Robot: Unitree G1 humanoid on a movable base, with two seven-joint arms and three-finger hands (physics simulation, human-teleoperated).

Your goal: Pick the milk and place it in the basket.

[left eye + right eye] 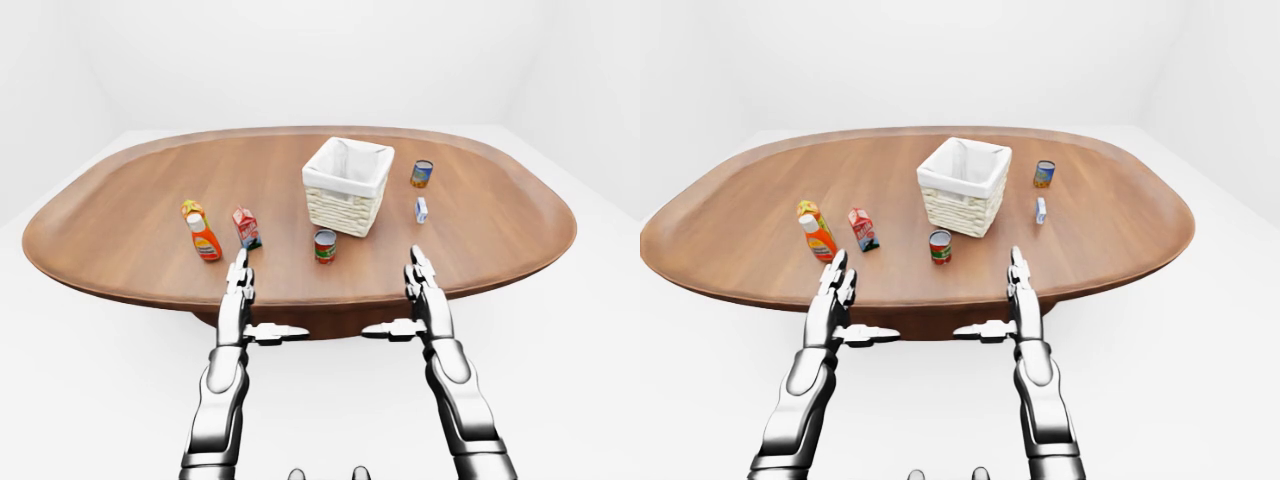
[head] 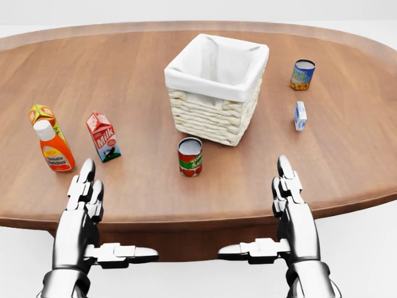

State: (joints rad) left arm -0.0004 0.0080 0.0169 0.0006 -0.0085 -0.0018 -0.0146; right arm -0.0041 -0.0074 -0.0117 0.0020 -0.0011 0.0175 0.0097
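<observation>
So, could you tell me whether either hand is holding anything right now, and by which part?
Nothing is held. The left hand and right hand are open, the left one short of the milk.

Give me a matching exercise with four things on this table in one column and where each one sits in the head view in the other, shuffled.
Things:
1. milk carton
2. basket
3. blue can
4. orange bottle

Places in the head view:
A. far left, beside a small orange carton
B. upper right of the table
C. middle, just above the red can
D. just above the left hand

Pairs: 1-D, 2-C, 3-B, 4-A
</observation>
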